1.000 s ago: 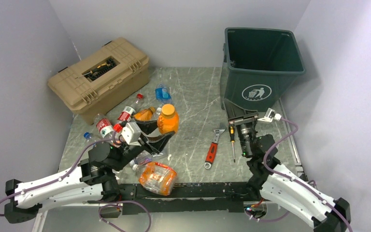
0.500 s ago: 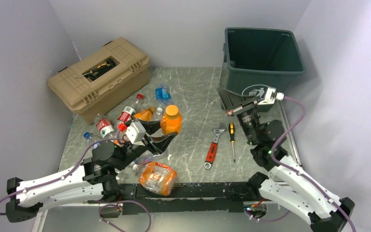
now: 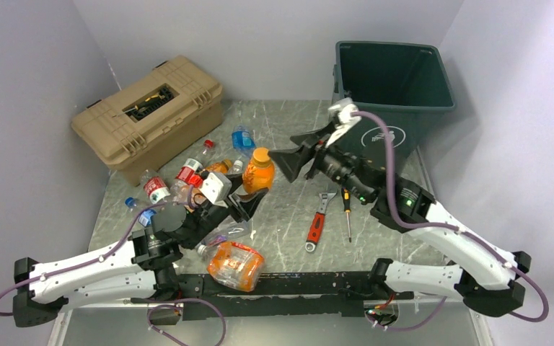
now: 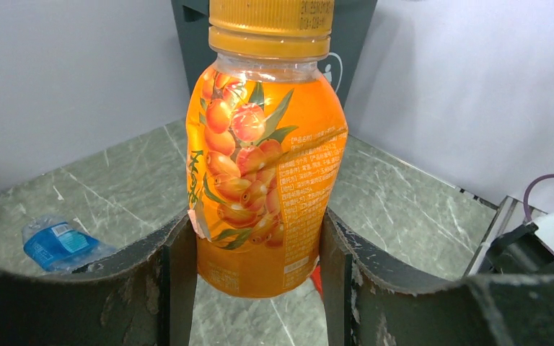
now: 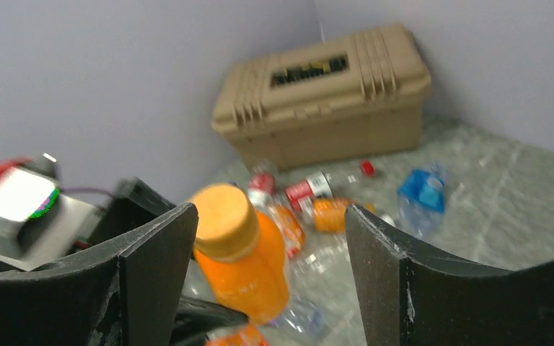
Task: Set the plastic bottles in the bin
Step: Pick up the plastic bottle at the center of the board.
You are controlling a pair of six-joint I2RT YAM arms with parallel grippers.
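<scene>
Up front: you have a crushed orange bottle (image 3: 234, 264) lying on its side on the table (image 3: 288, 238), clear plastic with an orange label, just beyond the arms' bases
Just behind it: a flattened clear bottle (image 3: 220, 235) lies under the left arm's wrist
Left gripper (image 3: 249, 196): its two fingers (image 4: 180, 277) pinch the lower body of an upright orange bottle (image 4: 267, 180), one on each side
Held bottle: you see it uncrushed and full-shaped, with an orange cap and a label printed with orange berries and green leaves; whether its base touches the table you cannot tell
Tools: a red-handled wrench (image 3: 317, 225) and a screwdriver (image 3: 347, 213) lie side by side to the right of the held bottle
Right gripper (image 3: 288, 157): its fingers are spread wide and hold nothing; it points left, tips just beside the held bottle's cap, and its wrist view shows you that bottle framed between them
Cluster: left of the held bottle lie red-labelled bottles (image 3: 156, 189) with red caps, a small crushed orange one (image 3: 216, 169) and a blue-capped one (image 3: 133, 204), packed close together
Blue bottle (image 3: 243, 137): squashed, with a blue label, it lies alone further back
Toolbox (image 3: 151, 115): tan, lid shut, in the far left corner
Bin (image 3: 393, 86): dark green and tapered, in the far right corner, well apart from the bottles; the right arm partly hides its white litter symbol
</scene>
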